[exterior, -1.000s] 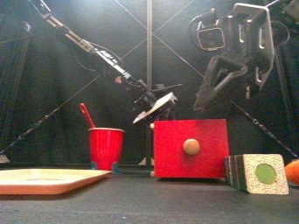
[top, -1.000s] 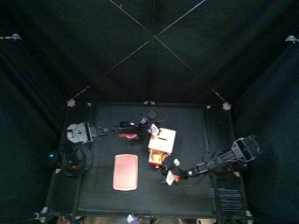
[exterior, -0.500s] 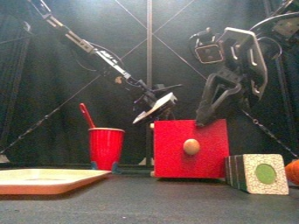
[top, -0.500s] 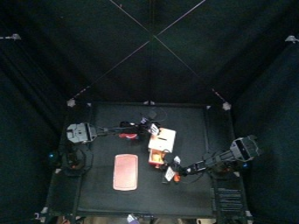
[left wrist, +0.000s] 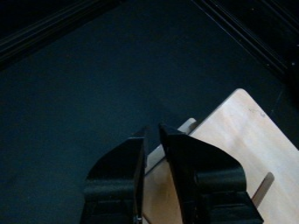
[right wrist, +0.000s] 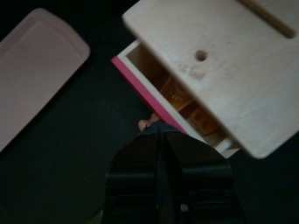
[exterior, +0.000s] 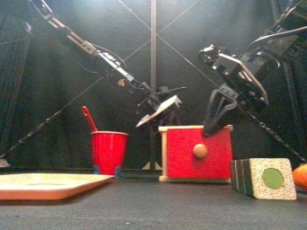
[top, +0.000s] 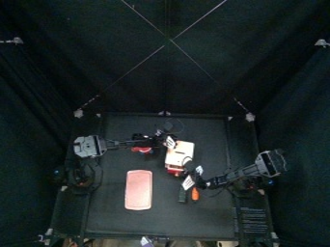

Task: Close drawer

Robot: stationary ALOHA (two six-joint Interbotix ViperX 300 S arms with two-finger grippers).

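The cream-topped cabinet stands mid-table. Its drawer, with a red front and a round knob, sticks out a short way toward the table's front. The right wrist view shows the drawer's orange-brown inside under the cream top. My right gripper is shut, its tips against the drawer's front; in the front view it hangs at the drawer's upper edge. My left gripper is partly open at the back edge of the cabinet top; it also shows in the top view.
A red cup with a red stick stands left of the cabinet. The pink slab lies at the front left. A block with a green disc and a long orange thing sit at the front right.
My right gripper has come down and moved toward the cabinet, pushing the drawer's front back; the drawer sticks out less than before. The left arm has not moved.
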